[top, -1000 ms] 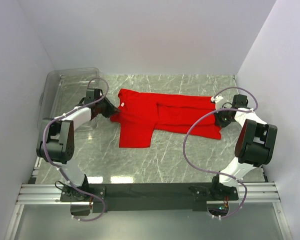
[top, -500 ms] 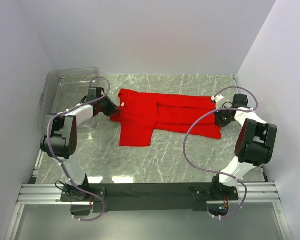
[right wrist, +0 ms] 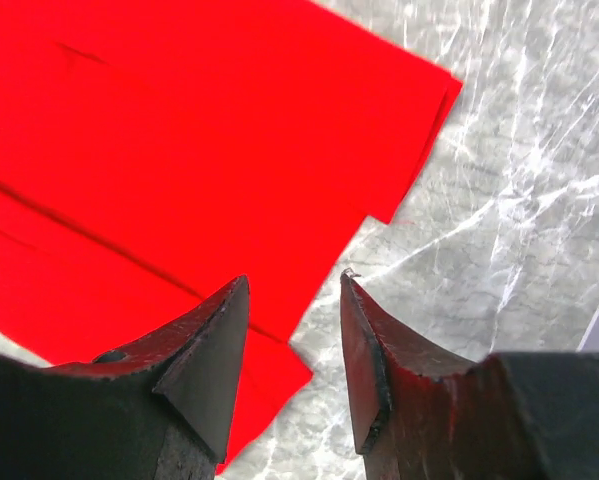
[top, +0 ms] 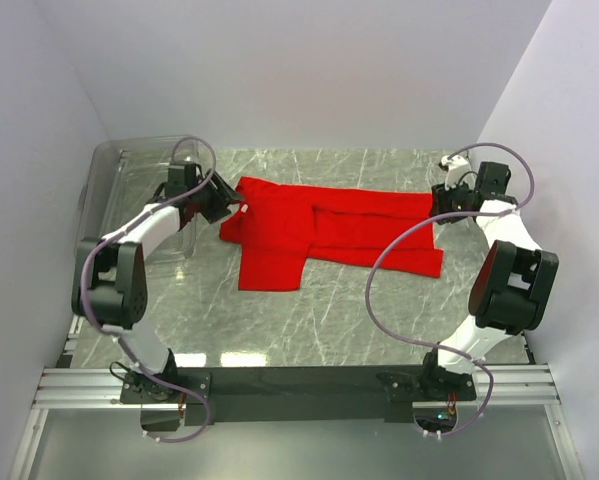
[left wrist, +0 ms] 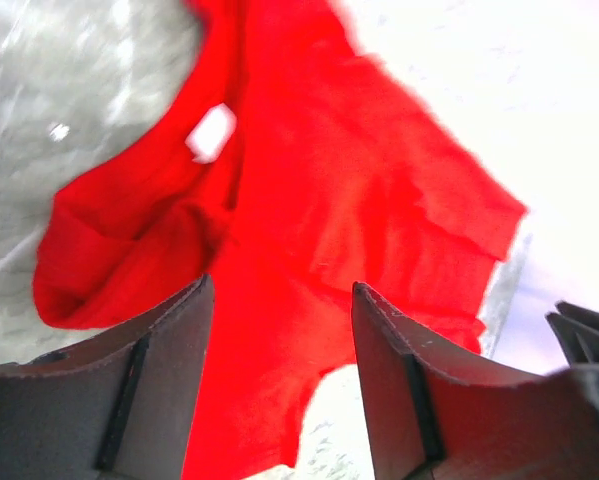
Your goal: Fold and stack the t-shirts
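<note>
A bright red t-shirt [top: 319, 225] lies flat on the marble table, partly folded lengthwise, with one sleeve panel hanging toward the near side. My left gripper [top: 222, 203] hovers at its collar end, open with nothing between the fingers. In the left wrist view the shirt [left wrist: 329, 200] and its white neck label [left wrist: 211, 133] lie below the open gripper [left wrist: 284, 300]. My right gripper [top: 442, 197] is at the shirt's hem end, open and empty. In the right wrist view the gripper [right wrist: 294, 285] hangs over the hem corner of the shirt [right wrist: 179, 130].
A clear plastic bin [top: 114, 165] stands at the back left, just beyond the left arm. White walls close in the table at the left, back and right. Bare marble [top: 329, 320] stretches between the shirt and the arm bases.
Both grippers were shut on the shirt's ends and have opened, letting the cloth go. Each has lifted and drawn back toward the far side.
</note>
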Controlling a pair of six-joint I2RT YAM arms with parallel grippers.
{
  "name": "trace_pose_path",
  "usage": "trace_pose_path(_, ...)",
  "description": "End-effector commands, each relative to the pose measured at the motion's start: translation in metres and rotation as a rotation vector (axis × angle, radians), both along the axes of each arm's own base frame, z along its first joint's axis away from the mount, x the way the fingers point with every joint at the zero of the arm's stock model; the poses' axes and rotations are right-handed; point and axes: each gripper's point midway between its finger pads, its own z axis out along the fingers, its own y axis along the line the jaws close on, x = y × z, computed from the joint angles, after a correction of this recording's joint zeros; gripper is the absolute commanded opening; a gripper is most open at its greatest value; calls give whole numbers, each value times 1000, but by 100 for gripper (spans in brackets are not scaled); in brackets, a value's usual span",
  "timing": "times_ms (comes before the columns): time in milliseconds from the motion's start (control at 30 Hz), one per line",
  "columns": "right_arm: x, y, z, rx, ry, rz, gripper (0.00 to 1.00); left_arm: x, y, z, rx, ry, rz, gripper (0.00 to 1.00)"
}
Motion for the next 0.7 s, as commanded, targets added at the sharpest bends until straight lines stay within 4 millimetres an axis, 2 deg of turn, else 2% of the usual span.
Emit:
trace_pose_path(0,3,10,28,54,-60,-6,48,11,2,73,23,-215,-36,63)
trace_pose_path(100,-19,29,19,75,-27,135,47,-5,-1,73,32,-225,-88,64)
trace_pose_path(200,-52,60,15,114,-9,331,47,-29,-2,60,43,-186,-137,66)
trace_pose_path(233,-60,65,13,115,0,362,47,-44,-2,47,45,-141,-155,67)
trace_pose_path(300,-76,79,5,101,18,411,47,-63,-3,36,40,-95,-190,66)
trace_pose_path(333,-84,85,1,102,26,425,47,-79,-3,18,37,-29,-200,66)
trace_pose_path(533,-98,110,-5,115,31,470,47,-137,0,-23,25,136,-229,64)
trace_pose_path(667,-109,126,-7,98,38,531,47,-161,0,-46,48,237,-231,60)
